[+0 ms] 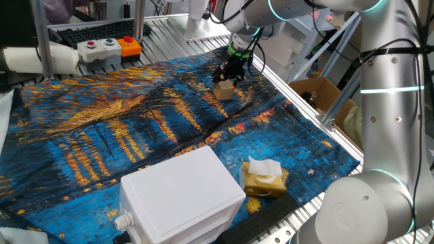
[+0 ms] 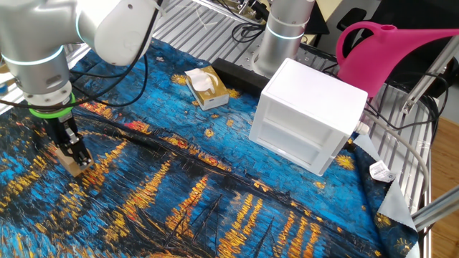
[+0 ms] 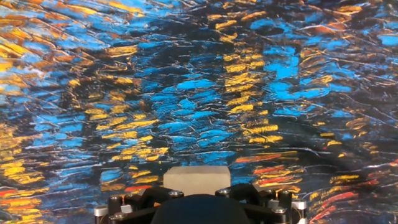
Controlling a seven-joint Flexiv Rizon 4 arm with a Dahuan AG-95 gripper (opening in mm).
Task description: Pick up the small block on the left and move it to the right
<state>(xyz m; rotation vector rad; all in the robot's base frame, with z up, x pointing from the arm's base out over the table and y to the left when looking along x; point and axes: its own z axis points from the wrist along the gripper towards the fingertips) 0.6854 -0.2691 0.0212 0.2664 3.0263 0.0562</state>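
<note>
The small block (image 1: 224, 91) is a light-tan cube lying on the painted cloth near the top middle of one fixed view. In the other fixed view it is at the left edge (image 2: 71, 167). My gripper (image 1: 229, 76) stands right over it, pointing down, with the black fingers (image 2: 74, 149) reaching its top. In the hand view the block (image 3: 196, 175) shows at the bottom centre, just beyond the black gripper body, and the fingertips are hidden. Whether the jaws press on the block cannot be told.
A big white plastic box (image 1: 182, 196) stands on the near part of the cloth. A yellow-brown tissue packet (image 1: 263, 178) lies beside it. A button box (image 1: 108, 46) and a keyboard are at the back. A cardboard box (image 1: 321, 95) sits off the table's right side. A pink watering can (image 2: 387, 54) stands behind the white box.
</note>
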